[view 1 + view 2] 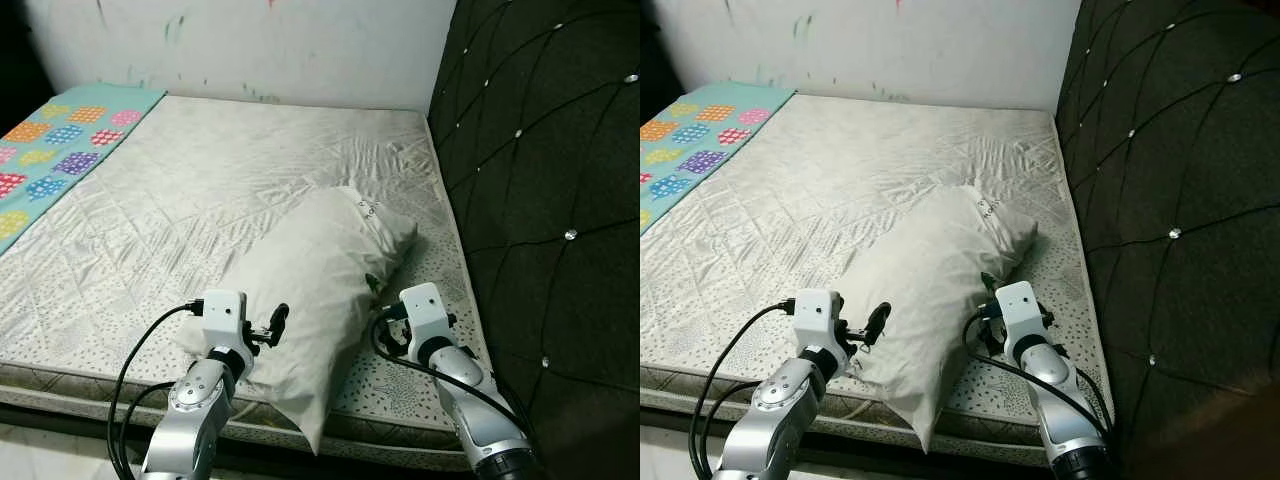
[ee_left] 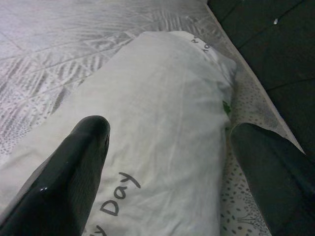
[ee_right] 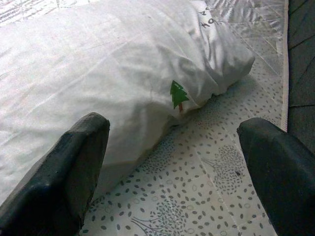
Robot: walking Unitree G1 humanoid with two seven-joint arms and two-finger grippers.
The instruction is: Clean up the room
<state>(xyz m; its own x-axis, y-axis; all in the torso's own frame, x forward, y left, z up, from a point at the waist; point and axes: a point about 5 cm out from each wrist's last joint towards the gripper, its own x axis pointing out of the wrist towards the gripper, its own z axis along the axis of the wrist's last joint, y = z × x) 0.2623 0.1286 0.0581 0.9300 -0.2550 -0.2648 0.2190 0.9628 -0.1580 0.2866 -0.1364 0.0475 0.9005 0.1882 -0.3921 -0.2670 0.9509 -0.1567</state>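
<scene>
Lying slantwise on the bare mattress [image 1: 200, 180] beside the dark headboard [image 1: 550, 180], the white pillow [image 1: 310, 290] has the left gripper [image 2: 167, 162] and right gripper [image 3: 172, 167] spread wide at its 7 and 4 o'clock.

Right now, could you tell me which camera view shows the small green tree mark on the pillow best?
The right wrist view: the green tree mark is sharp on the pillow. The left wrist view catches a green sliver at the pillow's edge; the head views show a dark speck.

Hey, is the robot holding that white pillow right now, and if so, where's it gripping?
Nothing is held. The left gripper and right gripper are both open, flanking the near end of the pillow on the mattress.
</scene>
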